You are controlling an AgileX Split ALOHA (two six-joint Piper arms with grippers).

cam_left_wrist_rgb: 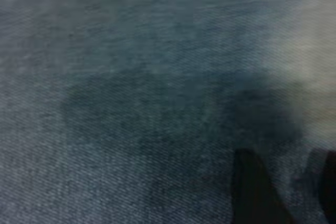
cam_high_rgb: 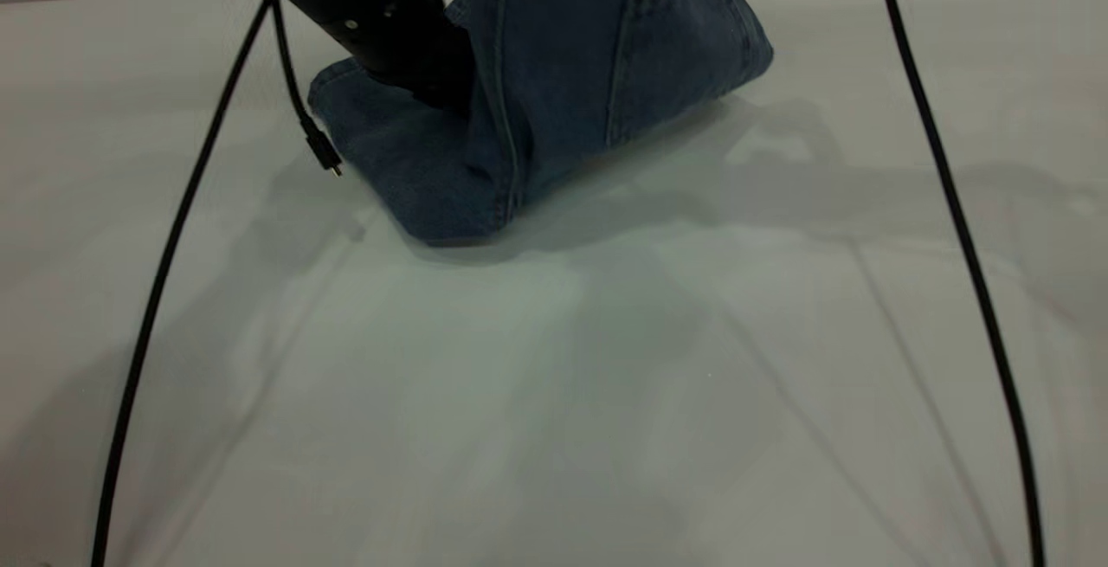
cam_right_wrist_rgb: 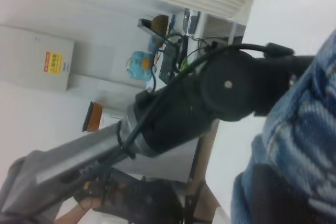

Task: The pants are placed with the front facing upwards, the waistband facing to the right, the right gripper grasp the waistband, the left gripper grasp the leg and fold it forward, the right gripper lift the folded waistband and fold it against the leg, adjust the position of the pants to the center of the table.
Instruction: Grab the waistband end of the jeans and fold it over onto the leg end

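Observation:
The blue denim pants [cam_high_rgb: 554, 74] are partly raised off the white table [cam_high_rgb: 554, 376]. Their upper part, with the patch pocket [cam_high_rgb: 675, 56], hangs upright and runs out of the exterior view at the top. The lower leg part [cam_high_rgb: 407, 160] lies flat on the table. My left gripper [cam_high_rgb: 437, 86] presses down on that flat part, and in its wrist view denim [cam_left_wrist_rgb: 136, 98] fills the picture. My right gripper [cam_right_wrist_rgb: 302, 182] is above the exterior view. In its wrist view it is shut on the blue gathered waistband [cam_right_wrist_rgb: 310, 129], with one dark finger [cam_right_wrist_rgb: 273, 195] under the cloth.
Two black cables [cam_high_rgb: 164, 290] [cam_high_rgb: 961, 247] arc over the table at left and right. A small plug [cam_high_rgb: 325, 154] dangles beside the pants. In the right wrist view the left arm [cam_right_wrist_rgb: 231, 93] crosses the room background, and a person's hand [cam_right_wrist_rgb: 89, 203] shows low down.

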